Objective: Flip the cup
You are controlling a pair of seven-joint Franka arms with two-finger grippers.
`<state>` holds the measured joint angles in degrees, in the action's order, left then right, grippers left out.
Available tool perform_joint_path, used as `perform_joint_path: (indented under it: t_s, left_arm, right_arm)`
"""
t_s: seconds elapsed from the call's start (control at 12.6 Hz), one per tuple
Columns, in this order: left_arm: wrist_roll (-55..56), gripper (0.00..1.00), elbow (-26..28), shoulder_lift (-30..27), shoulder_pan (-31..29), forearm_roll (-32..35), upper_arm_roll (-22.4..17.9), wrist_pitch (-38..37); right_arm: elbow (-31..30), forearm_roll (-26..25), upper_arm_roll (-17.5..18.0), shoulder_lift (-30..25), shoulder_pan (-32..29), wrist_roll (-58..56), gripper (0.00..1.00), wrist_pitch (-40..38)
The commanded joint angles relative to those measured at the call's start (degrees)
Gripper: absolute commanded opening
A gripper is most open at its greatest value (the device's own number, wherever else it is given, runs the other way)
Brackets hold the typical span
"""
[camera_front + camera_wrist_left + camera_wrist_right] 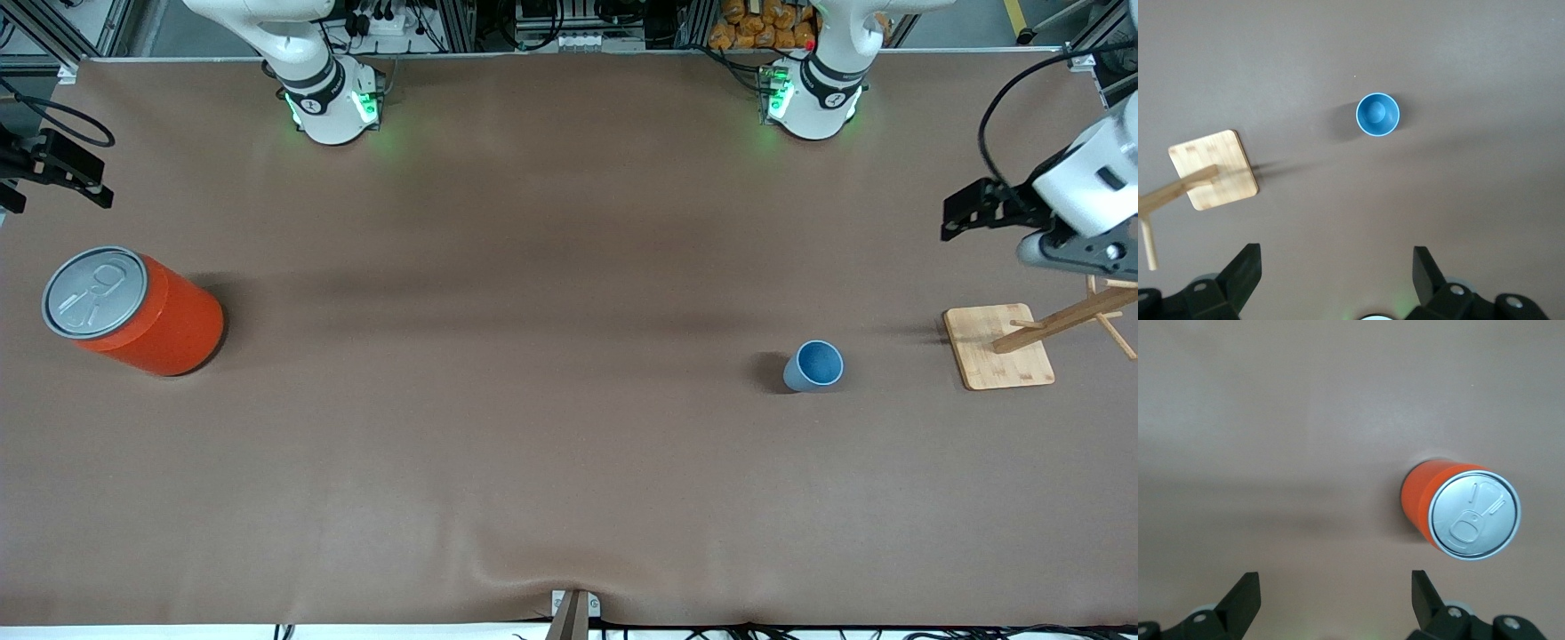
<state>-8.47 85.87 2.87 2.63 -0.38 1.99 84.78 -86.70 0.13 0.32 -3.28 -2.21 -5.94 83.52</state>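
The small light-blue cup (813, 365) stands upright on the brown table, mouth up, its darker blue inside showing. It stands toward the left arm's end, and it also shows in the left wrist view (1377, 115). My left gripper (967, 212) is up in the air at the left arm's end of the table, near the wooden stand and apart from the cup. In its wrist view it (1336, 267) is open and empty. My right gripper (62, 169) hangs at the right arm's end near the orange can. It (1336, 587) is open and empty.
A large orange can (133, 311) with a grey pull-tab lid stands at the right arm's end; it also shows in the right wrist view (1461, 510). A wooden stand with a square base (997, 347) and slanted pegs stands at the left arm's end, beside the cup.
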Motion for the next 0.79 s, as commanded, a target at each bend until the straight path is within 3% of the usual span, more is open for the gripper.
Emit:
perform_joint_path:
  t_s: [0.0,0.71]
  left_arm:
    - [-2.5,1.00,-1.8,-0.6,-0.8,1.4,0.6,-2.4]
    - [5.7,1.00,-1.6,-5.6,-0.5,1.3,2.8,-7.4]
  right_arm:
    - [0.8,1.9,0.6,0.3,-1.0,0.8,1.00,-0.6]
    - [0.8,1.9,0.5,0.3,-1.0,0.8,1.00,-0.8]
